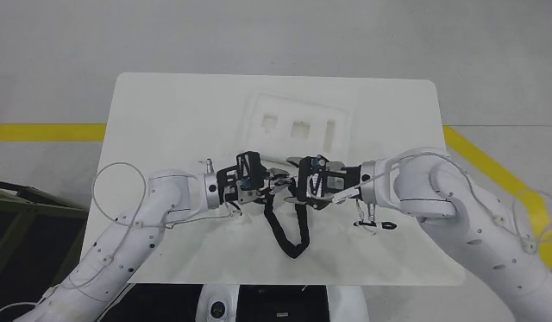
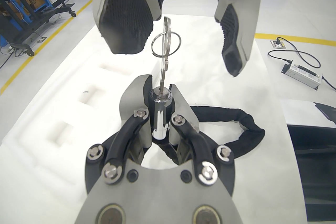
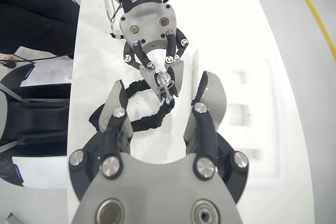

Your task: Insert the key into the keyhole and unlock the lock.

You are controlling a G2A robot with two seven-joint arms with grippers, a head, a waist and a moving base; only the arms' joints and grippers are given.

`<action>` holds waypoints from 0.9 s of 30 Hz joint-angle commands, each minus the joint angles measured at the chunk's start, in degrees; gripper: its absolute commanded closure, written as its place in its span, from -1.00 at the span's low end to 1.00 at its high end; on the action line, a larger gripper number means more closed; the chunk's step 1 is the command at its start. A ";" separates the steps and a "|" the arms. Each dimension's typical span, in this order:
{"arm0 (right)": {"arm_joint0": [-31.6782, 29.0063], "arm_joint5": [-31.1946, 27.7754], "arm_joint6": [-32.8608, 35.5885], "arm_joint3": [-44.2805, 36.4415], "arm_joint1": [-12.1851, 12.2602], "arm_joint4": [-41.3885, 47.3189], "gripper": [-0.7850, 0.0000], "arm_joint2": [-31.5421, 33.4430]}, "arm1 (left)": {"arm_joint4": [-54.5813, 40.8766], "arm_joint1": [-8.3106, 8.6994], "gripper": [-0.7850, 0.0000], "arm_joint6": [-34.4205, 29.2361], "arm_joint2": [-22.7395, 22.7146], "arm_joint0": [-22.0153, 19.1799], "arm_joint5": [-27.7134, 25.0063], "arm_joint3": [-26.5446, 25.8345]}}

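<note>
Left gripper (image 2: pixel 159 88) pinches the lock (image 2: pixel 160 117), key (image 2: pixel 166 51) seated in it. Right gripper (image 2: pixel 181 57) jaws are spread, with gaps flanking the key.

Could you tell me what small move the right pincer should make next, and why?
Probably close the right pincer on the key: it already sits in the lock cylinder gripped by the left pincer, and the open fingers flank it untouched.

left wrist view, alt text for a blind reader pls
The left gripper is shut on the chrome lock cylinder, with the key and its ring standing in the keyhole. The right gripper, open, faces it with a finger on each side of the key. The lock's black chain hangs above the white table.
</note>
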 commanded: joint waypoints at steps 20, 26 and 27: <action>-1.80 6.30 -2.55 -0.37 -0.81 1.96 1.00 0.62 | 3.84 -0.45 1.00 -0.08 -2.01 1.99 4.08 -2.96; -3.46 11.10 -2.57 -0.51 -1.00 4.56 1.00 1.36 | 6.64 -0.48 1.00 1.56 -3.01 3.90 7.76 -4.47; -3.76 11.90 -2.60 -0.54 -1.03 4.85 1.00 1.53 | 6.90 -0.50 1.00 1.67 -3.15 4.24 8.29 -4.59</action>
